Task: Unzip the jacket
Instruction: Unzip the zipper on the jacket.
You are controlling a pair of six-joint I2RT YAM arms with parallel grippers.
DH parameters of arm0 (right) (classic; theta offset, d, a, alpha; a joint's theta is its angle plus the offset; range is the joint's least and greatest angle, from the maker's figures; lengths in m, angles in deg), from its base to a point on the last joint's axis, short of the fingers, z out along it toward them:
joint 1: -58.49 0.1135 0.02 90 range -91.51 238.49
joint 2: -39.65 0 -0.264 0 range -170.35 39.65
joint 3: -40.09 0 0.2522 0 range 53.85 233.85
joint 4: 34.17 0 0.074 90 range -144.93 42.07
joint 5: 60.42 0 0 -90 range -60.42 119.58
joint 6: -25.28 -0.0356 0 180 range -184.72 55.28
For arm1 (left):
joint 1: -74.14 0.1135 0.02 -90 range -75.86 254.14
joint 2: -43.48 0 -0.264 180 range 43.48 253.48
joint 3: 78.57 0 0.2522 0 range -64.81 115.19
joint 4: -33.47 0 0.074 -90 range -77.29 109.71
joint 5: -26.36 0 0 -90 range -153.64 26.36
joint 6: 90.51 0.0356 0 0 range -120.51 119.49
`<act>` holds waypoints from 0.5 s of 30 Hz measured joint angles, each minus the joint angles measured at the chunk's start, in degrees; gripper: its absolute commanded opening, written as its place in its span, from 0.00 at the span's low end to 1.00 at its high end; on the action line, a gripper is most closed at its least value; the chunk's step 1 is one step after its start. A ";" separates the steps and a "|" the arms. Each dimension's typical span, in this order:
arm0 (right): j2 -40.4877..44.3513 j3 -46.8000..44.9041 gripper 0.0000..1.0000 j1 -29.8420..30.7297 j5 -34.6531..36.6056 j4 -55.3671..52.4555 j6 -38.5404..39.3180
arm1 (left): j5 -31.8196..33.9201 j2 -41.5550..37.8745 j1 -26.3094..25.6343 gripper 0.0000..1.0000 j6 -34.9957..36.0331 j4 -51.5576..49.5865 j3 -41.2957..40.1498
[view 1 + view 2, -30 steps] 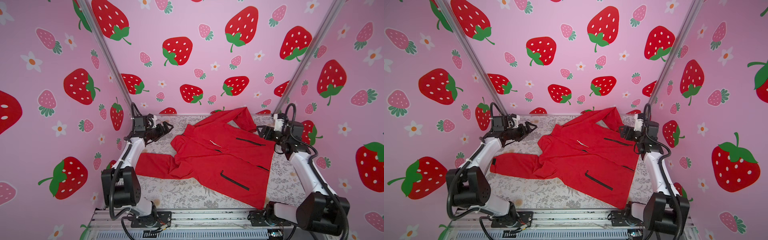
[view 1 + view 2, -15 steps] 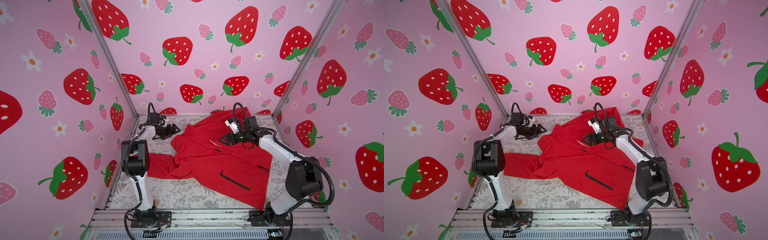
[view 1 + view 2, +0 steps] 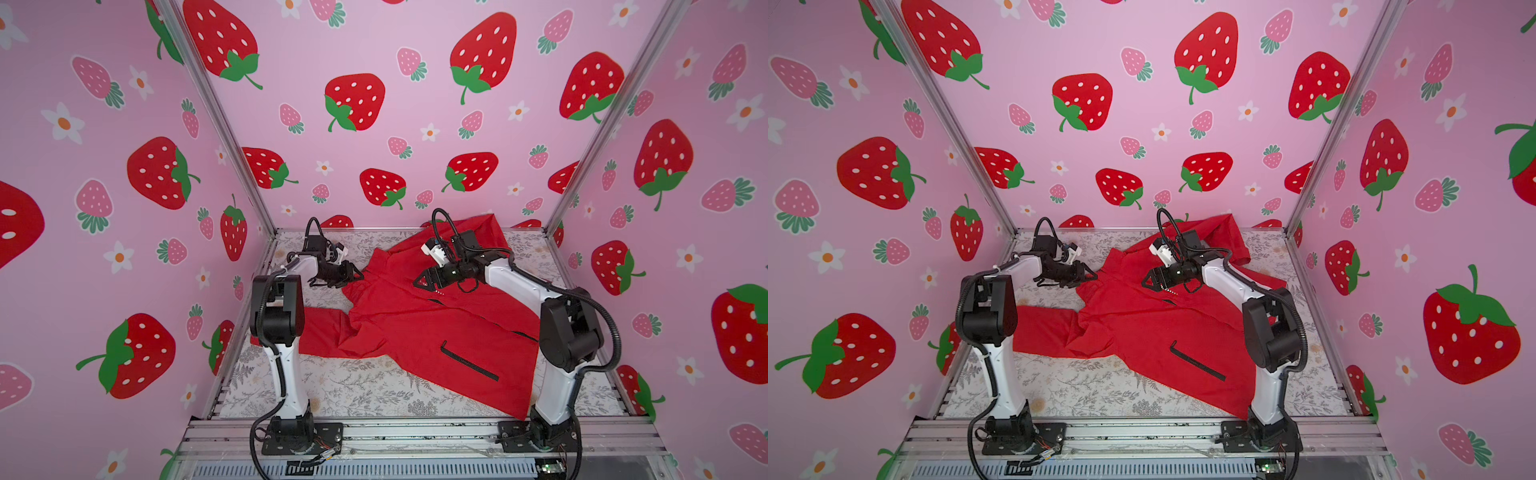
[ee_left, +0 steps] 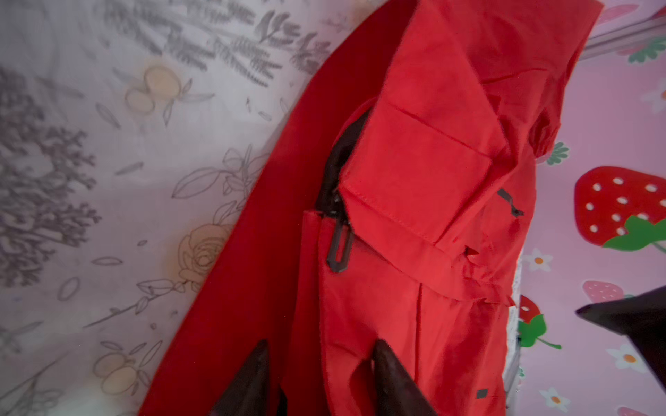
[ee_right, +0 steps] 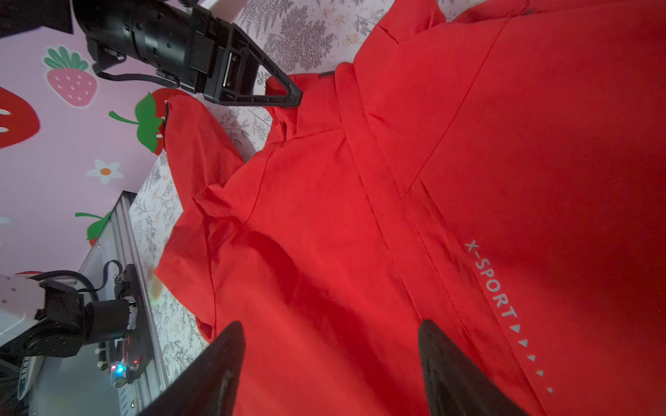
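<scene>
In both top views we see the large bright red thin-fabric jacket (image 3: 415,328) (image 3: 1142,332) spread slantwise over the table's white cloth with grey plant print (image 3: 353,390), filling the middle and right. One sleeve reaches the foot of the back wall. The other lies out to the left, passing behind the left arm's upright link. The hem's corner ends just beside the right arm's base, near the front aluminium rail (image 3: 415,432). Bare cloth lies along the front and in the far left corner, and pink strawberry-printed walls (image 3: 124,249) close three sides. The left gripper (image 3: 358,274) meets the collar edge. The right gripper (image 3: 417,284) hangs over the chest, near the left one. A black pocket zip (image 3: 469,365) shows only here.

The left wrist view adds what the top views leave too small: a black zip pull (image 4: 338,248) lying flat on the jacket's front, with dark lining showing just beyond it. The left gripper's black fingers (image 4: 248,381) stand parted, one on each side of the jacket's front edge, not pressed together on it.

In the right wrist view the right gripper (image 5: 331,367) is released, jaws wide over flat chest fabric. We cannot tell whether it touches. Grey "X-SPORT" lettering (image 5: 492,281) runs just beside one finger. Here we also see the left gripper from the side, its tip at the collar's rim.
</scene>
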 measured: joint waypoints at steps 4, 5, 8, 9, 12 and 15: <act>-3.89 2.56 0.69 1.86 5.11 1.31 1.90 | -1.60 1.51 -0.02 0.17 1.31 -1.62 -0.02; -4.92 3.39 0.69 2.29 6.45 1.68 2.80 | -1.99 1.60 -0.02 0.09 1.53 -1.81 -0.02; -7.58 5.53 0.70 3.93 9.79 3.76 6.58 | -2.49 1.57 -0.02 0.00 1.46 -1.77 -0.13; -8.26 6.05 0.70 4.48 10.47 4.55 7.91 | -2.36 1.44 -0.02 0.00 1.38 -1.44 -0.39; -9.88 7.28 0.69 6.14 11.85 7.04 12.33 | -0.70 -0.24 -0.24 0.00 1.42 -0.46 -2.67; -11.10 8.96 0.67 7.82 12.70 8.85 15.93 | 1.95 -3.91 -0.68 0.00 1.53 1.22 -6.23</act>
